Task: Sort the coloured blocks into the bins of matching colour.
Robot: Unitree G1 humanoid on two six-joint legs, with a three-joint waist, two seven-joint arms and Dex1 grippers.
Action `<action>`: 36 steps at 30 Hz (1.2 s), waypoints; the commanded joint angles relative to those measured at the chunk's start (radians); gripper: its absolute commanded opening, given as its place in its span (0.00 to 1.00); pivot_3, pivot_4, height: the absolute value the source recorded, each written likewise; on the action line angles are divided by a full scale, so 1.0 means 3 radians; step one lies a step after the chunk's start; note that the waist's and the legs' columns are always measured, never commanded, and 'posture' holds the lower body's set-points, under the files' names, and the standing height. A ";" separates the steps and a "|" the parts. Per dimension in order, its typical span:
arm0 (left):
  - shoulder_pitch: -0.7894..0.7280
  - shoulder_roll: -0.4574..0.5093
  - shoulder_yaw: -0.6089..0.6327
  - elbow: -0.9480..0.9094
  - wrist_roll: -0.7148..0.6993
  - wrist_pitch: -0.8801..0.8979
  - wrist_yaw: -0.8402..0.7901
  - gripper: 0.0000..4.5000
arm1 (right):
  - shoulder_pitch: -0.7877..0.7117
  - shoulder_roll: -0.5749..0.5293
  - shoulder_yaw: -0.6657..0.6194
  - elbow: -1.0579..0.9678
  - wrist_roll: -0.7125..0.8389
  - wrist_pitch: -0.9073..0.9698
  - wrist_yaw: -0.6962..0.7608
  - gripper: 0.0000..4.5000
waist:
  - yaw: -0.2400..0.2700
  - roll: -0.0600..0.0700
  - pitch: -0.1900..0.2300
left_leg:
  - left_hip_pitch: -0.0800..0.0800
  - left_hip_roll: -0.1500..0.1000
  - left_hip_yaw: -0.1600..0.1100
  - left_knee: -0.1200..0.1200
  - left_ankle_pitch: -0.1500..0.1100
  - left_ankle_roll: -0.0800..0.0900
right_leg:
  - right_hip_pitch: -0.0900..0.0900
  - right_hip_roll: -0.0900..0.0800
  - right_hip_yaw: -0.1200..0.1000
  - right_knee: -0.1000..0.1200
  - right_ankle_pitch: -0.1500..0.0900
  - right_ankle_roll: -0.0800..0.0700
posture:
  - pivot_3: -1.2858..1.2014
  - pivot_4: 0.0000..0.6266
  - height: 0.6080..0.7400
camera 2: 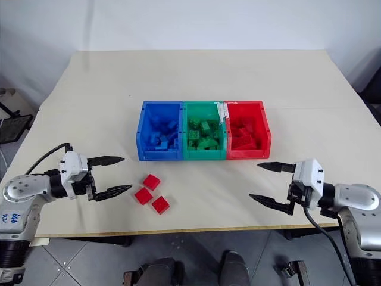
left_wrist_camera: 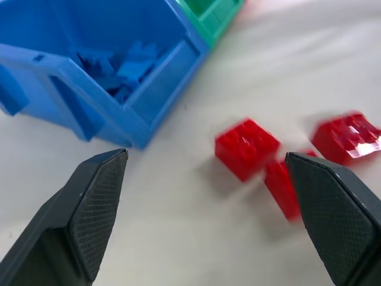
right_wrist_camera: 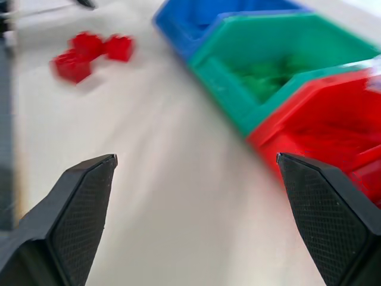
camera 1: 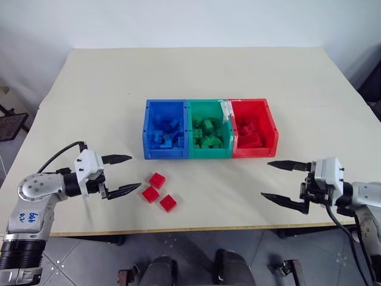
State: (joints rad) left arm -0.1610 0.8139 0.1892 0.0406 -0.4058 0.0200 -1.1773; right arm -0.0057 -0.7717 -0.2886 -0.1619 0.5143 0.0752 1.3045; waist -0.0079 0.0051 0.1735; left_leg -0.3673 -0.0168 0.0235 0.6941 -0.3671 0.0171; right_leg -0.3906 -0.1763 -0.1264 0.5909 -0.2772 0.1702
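Observation:
Three red blocks lie together on the table in front of the blue bin: one [camera 1: 157, 180], one [camera 1: 150, 194] and one [camera 1: 168, 202]. The bins stand in a row: blue bin [camera 1: 146, 138], green bin [camera 1: 208, 152] and red bin [camera 1: 272, 134], each holding several blocks of its own colour. My left gripper [camera 1: 124, 174] is open just left of the red blocks, pointing at them, with nothing in it. My right gripper [camera 1: 275, 180] is open and empty at the right, in front of the red bin and apart from it.
The cream table [camera 1: 196, 77] stretches bare behind the bins. Its front edge [camera 1: 196, 227] runs just below the loose blocks and both grippers. A white label [camera 1: 226, 111] sticks up at the rim between the green and red bins.

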 commanded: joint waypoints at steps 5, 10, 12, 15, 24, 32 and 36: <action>-0.0109 0.0378 -0.0432 -0.0561 0.0030 -0.0024 -0.0716 1.00 | 0.0325 -0.0104 -0.0041 -0.0656 0.0300 0.0093 0.0084 0.99 | 0.0082 0.0000 0.0000 | -0.0002 0.0000 0.0000 0.0011 -0.0002 0.0002 | 0.0003 -0.0001 0.0002 0.0000 0.0000 0.0000 | 0.52 0.24 1.00; -0.0574 0.0289 -0.1012 -0.0780 0.0487 0.0221 -0.0572 1.00 | 0.0466 -0.0184 -0.0021 -0.0741 0.0290 0.0125 0.0120 0.99 | 0.0130 0.0000 0.0000 | -0.0003 -0.0003 0.0002 0.0017 -0.0004 0.0005 | 0.0007 -0.0001 0.0005 0.0000 0.0000 0.0000 | 0.52 0.24 1.00; -0.0759 0.0187 -0.1216 -0.0789 0.0656 0.0284 -0.0495 1.00 | 0.0501 -0.0203 -0.0028 -0.0762 0.0314 0.0164 0.0117 0.99 | 0.0122 0.0000 0.0000 | -0.0002 -0.0004 0.0003 0.0016 -0.0004 0.0005 | 0.0006 -0.0001 0.0005 -0.0001 0.0000 -0.0001 | 0.52 0.24 1.00; -0.0994 0.0061 -0.1536 -0.0773 0.0890 0.0208 -0.0563 1.00 | 0.0540 -0.0214 -0.0001 -0.0787 0.0278 0.0121 0.0129 0.99 | 0.0117 0.0000 0.0000 | -0.0003 -0.0004 0.0003 0.0016 -0.0004 0.0005 | 0.0004 0.0000 0.0004 0.0001 0.0000 0.0000 | 0.52 0.24 1.00; -0.1389 -0.0192 -0.1921 -0.0312 0.1447 0.0099 -0.0433 0.91 | 0.0700 -0.0209 -0.0024 -0.0783 0.0080 -0.0093 0.0112 1.00 | 0.0134 -0.0001 0.0001 | -0.0006 -0.0005 0.0004 0.0019 -0.0004 0.0009 | 0.0005 -0.0001 0.0004 -0.0001 0.0001 0.0000 | 0.52 0.24 1.00; -0.1402 -0.0373 -0.1809 -0.0455 0.1105 0.0350 -0.0482 0.41 | 0.0846 -0.0185 -0.0142 -0.0707 0.0004 -0.0196 -0.0004 1.00 | 0.0139 -0.0002 0.0001 | -0.0006 -0.0004 0.0004 0.0022 -0.0005 0.0009 | 0.0006 -0.0001 0.0004 0.0000 0.0001 0.0000 | 0.52 0.24 1.00; -0.1499 -0.0696 -0.1632 -0.0445 0.0786 0.0400 -0.0329 0.32 | 0.0952 -0.0042 -0.0321 -0.0725 0.0022 -0.0199 -0.0292 1.00 | 0.0141 -0.0002 0.0001 | -0.0006 -0.0003 0.0004 0.0021 -0.0005 0.0009 | 0.0005 -0.0001 0.0004 -0.0001 0.0001 0.0000 | 0.52 0.24 1.00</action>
State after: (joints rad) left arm -0.5834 0.6543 -0.3559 -0.0641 -0.0952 0.1349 -1.3082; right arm 0.2670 -0.8129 -0.3288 -0.3633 0.5069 0.0229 1.2729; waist 0.0344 0.0046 0.1738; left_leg -0.3689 -0.0177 0.0247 0.7006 -0.3685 0.0199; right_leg -0.3889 -0.1766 -0.1252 0.5909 -0.2770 0.1702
